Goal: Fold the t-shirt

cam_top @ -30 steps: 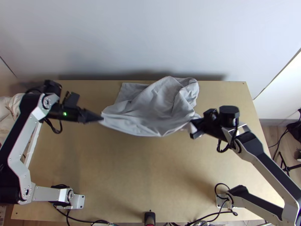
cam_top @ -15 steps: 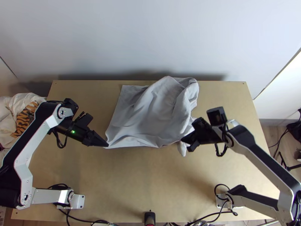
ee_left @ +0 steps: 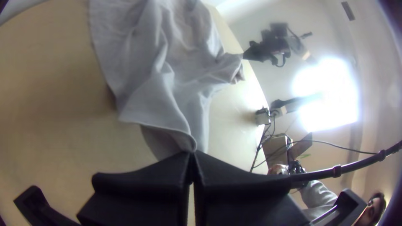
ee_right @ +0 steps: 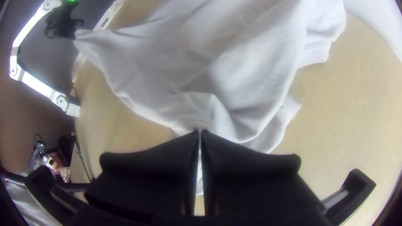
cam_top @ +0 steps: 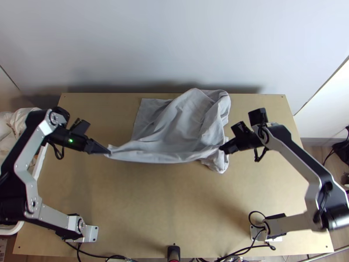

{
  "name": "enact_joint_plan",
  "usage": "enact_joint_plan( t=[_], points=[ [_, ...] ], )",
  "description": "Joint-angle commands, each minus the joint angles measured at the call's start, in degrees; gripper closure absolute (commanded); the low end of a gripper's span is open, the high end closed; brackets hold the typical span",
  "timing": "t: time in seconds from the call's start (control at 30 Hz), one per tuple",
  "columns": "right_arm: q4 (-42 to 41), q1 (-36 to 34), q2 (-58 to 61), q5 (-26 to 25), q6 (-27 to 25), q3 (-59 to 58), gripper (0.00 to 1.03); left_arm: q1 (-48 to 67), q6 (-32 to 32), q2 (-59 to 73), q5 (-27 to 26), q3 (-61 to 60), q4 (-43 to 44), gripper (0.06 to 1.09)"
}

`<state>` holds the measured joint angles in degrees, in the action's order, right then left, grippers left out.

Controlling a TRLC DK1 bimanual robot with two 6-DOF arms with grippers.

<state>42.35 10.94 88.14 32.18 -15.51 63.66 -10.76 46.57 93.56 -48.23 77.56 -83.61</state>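
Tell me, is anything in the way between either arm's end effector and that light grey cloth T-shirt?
Nothing visible is. The left arm's black end effector and the right arm's black end effector are each shut on the light grey cloth T-shirt, whose near edge runs between them.

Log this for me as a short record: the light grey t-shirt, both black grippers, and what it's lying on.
Garment: light grey cloth t-shirt, rumpled, no neat fold
Left gripper: black left gripper, shut on a corner nearest the arm bases
Right gripper: black right gripper, shut on the cloth's right side
Near edge: drawn out between both
Surface: light wooden table
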Motion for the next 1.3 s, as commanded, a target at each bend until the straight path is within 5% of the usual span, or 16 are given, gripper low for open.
enact_joint_plan(
  t=[0.0,0.37,0.4,0.5,0.67,0.97,1.27],
  points=[
    [-0.4,-3.5,9.2,0.2,0.8,5.3,1.00,-7.5,-4.2,8.1,1.6,4.9,5.2,1.05],
    [1.4,-2.0,7.6,0.9,3.3,7.3,0.98,0.1,-5.6,5.7,1.8,0.3,3.1,1.05],
    [3.0,-2.0,7.5,1.2,3.3,7.8,0.93,1.0,-5.6,5.0,1.9,0.5,2.1,1.05],
    [7.4,-1.2,6.7,1.1,3.3,8.0,0.25,2.9,-5.6,3.6,1.9,0.6,1.0,1.05],
    [8.5,0.8,1.3,1.0,3.3,4.1,0.04,2.1,-6.4,3.6,2.1,-0.6,2.7,1.05],
    [8.9,7.3,-14.8,-7.5,4.3,-3.0,0.04,-1.0,-6.1,1.8,2.7,-4.7,5.0,1.05],
    [9.5,13.2,-15.8,-13.4,4.3,-11.9,0.04,-1.0,-6.2,0.1,2.9,-6.4,6.0,1.05]
  ],
)
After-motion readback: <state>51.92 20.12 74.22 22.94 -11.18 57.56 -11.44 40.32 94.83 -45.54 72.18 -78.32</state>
